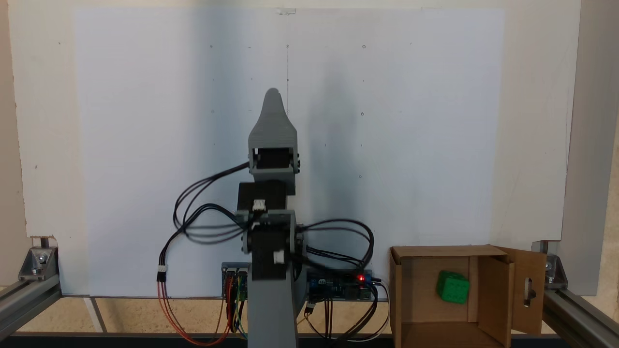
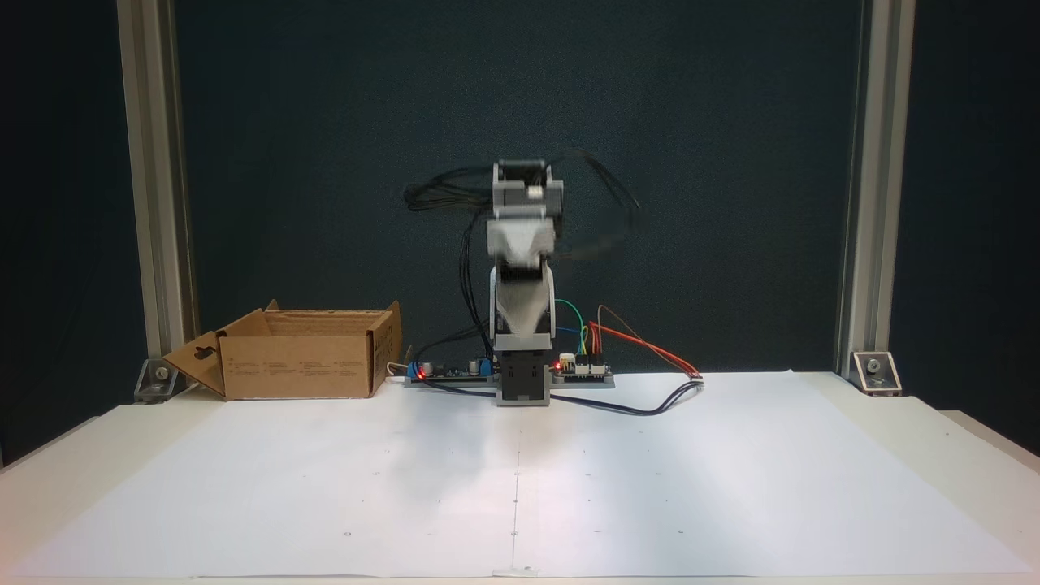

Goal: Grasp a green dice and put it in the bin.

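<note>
Going left to right in the top-down fixed view: bare white paper (image 1: 145, 121) covers the table on the left side, nothing sitting on it. In the middle is the arm, folded up over its base, with the gripper (image 1: 273, 94) pointing toward 12 o'clock. Only one grey tip shows from here, and in the front fixed view the gripper (image 2: 520, 325) hangs blurry in front of the arm, so I honestly can't tell if the jaws are open or closed. Nothing green on it either way.

Over at about 4 o'clock from the arm sits the cardboard box (image 1: 416, 314), flaps open, and the green dice (image 1: 452, 287) is lying inside it on the bottom. From the front, the box (image 2: 296, 375) is off at 9 o'clock from the base, with the slotted flap hanging out.

So as far as I can judge, the job's basically done: dice is in the bin, arm is clear of it. Nothing left but parking the arm.
</note>
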Robot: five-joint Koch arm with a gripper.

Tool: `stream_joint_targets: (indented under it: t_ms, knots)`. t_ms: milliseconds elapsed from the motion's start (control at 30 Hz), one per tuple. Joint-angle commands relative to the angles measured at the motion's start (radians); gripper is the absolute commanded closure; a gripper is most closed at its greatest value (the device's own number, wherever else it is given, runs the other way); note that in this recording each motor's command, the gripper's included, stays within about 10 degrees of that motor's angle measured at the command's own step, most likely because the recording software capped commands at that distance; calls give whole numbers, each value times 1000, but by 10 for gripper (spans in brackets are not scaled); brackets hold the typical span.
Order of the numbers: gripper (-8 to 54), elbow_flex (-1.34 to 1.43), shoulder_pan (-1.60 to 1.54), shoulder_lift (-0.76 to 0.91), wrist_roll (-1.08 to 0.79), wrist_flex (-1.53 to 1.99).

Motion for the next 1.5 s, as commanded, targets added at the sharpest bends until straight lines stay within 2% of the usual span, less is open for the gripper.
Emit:
stream_joint_targets:
  t_ms: [0, 233, 400, 1100, 1300, 1467]
  knots:
    - [10, 8, -3, 112, 49, -165]
    - [25, 322, 8, 115, 21, -480]
    - [33, 451, 12, 115, 9, -685]
    - [32, 839, 61, 115, 9, -1540]
    - [31, 859, 61, 114, 8, -1771]
    - [5, 859, 61, 114, 8, -1792]
